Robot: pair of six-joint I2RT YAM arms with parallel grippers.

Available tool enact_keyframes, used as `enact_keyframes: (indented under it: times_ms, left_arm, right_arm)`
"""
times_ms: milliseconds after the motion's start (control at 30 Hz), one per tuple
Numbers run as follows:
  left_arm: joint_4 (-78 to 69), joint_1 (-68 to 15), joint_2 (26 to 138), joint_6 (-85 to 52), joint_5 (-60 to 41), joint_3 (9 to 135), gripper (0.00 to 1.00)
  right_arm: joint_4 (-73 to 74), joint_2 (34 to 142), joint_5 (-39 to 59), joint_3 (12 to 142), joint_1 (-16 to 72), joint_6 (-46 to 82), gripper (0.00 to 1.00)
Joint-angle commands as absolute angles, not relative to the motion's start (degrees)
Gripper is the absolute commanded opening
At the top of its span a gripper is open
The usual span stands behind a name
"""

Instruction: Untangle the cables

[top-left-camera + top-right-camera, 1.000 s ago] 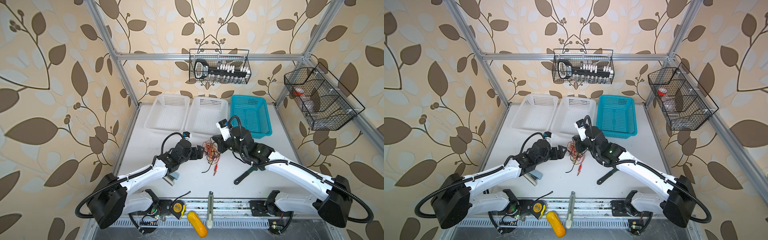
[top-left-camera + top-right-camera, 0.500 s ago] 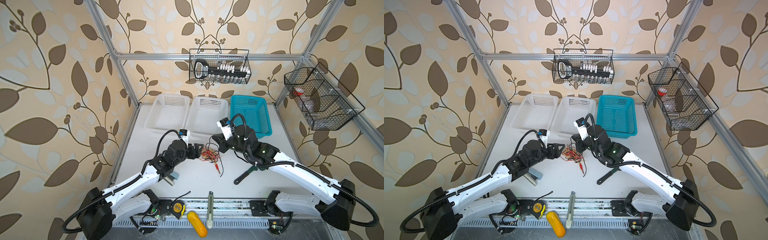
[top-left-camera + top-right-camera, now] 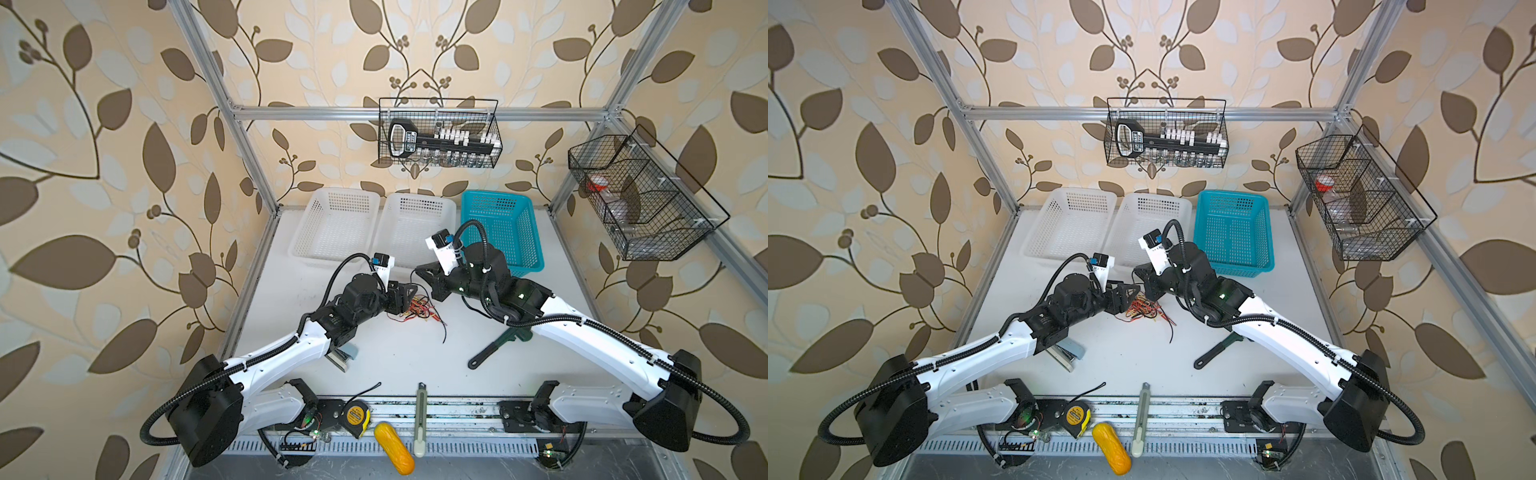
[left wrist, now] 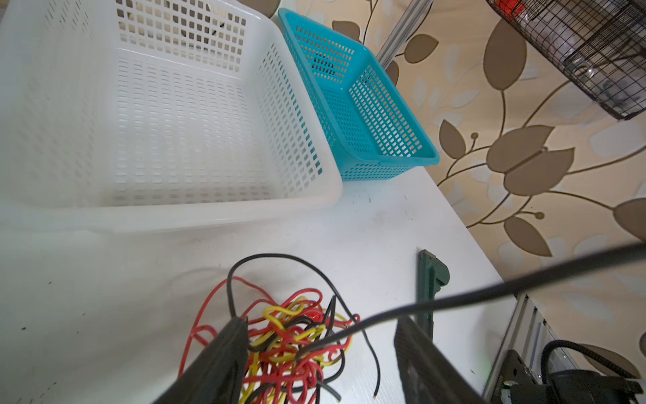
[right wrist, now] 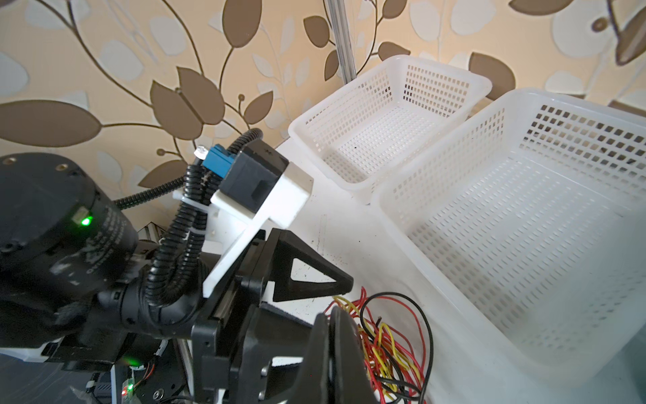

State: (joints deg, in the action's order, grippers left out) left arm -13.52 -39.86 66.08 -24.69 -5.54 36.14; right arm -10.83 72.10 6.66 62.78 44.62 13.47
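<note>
Left of centre in both top views, the left gripper [image 3: 404, 297] is coming forward onto the cables [image 3: 417, 312]. Its jaws are narrowing from wide to about half open, and they are standing on either side of the heap, low in the middle of the left wrist view. So a grasp is beginning, I judge. The heap is lying at the centre on the smooth white table [image 3: 374, 357]. It is thin, glossy, curly loops of red, yellow and black. Just right of centre, the right gripper [image 3: 424, 275] is staying pinched together. Whether it is holding the taut black strand, I cannot tell.
</note>
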Motion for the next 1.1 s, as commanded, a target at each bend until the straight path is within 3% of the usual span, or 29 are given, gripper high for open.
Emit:
enact_keyframes:
  times_ms: [0,267,433,533,733,867,1067]
  left_arm:
    - [-17.01,-40.44,67.77,-22.27,-4.97,37.88,0.59]
    - [-15.87,-40.50,69.95,-22.33,-2.89,40.05,0.00]
    - [-15.13,-40.43,70.45,-23.12,-1.73,41.20,0.00]
    - [-13.66,-40.49,71.12,-24.43,-0.84,42.54,0.00]
    - [-11.34,-40.49,72.72,-27.71,-0.11,44.38,0.00]
    - [-10.05,-40.43,73.39,-28.86,-0.08,44.99,0.00]
    - [-9.25,-40.44,72.78,-29.22,-1.27,45.86,0.00]
  right_arm:
    - [-7.65,72.68,9.58,64.78,45.00,13.71,0.00]
    - [-6.39,72.70,8.22,63.23,45.01,13.90,0.00]
    - [-6.10,72.08,4.36,60.13,44.90,14.22,0.02]
    - [-5.61,71.14,2.85,56.99,43.79,15.30,0.12]
    - [-0.41,63.90,3.10,45.32,39.14,17.05,0.43]
    - [2.94,58.36,1.14,37.46,37.75,16.97,0.55]
    - [8.92,57.73,1.68,29.85,38.03,17.40,0.58]
